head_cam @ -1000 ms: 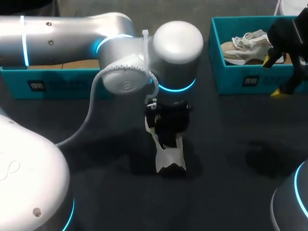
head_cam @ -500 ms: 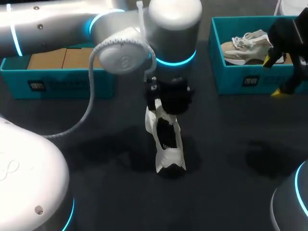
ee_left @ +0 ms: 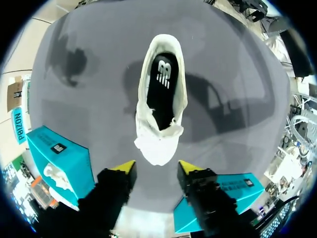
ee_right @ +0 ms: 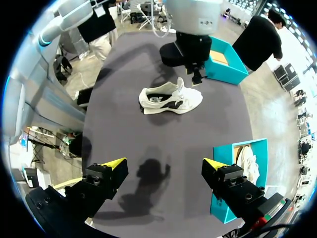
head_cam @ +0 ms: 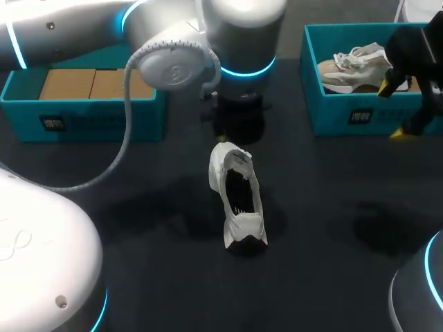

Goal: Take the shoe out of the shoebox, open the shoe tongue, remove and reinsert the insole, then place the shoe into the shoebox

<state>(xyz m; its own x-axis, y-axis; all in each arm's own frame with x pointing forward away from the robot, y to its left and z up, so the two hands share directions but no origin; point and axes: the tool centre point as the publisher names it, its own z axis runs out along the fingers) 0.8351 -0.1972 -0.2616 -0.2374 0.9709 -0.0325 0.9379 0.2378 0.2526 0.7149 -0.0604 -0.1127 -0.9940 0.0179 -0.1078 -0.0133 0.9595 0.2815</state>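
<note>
A white shoe (head_cam: 237, 197) is seen standing on its sole in the middle of the dark worktop (head_cam: 325, 263), outside both boxes. Its opening is turned upward and a black insole (ee_left: 161, 87) is exposed inside. The left end effector (ee_left: 157, 167) is held above one end of the shoe, clear of it. Its yellow-tipped fingers are spread and nothing is gripped between them. The right end effector (ee_right: 163, 163) is held well apart from the shoe, over bare worktop, with its fingers likewise spread and empty. A teal shoebox (head_cam: 325, 117) is set at the right rear of the worktop, and a beige shoe (head_cam: 353, 66) is laid in it. A second teal box (head_cam: 83, 121), lined with brown cardboard, is set at the left rear.
</note>
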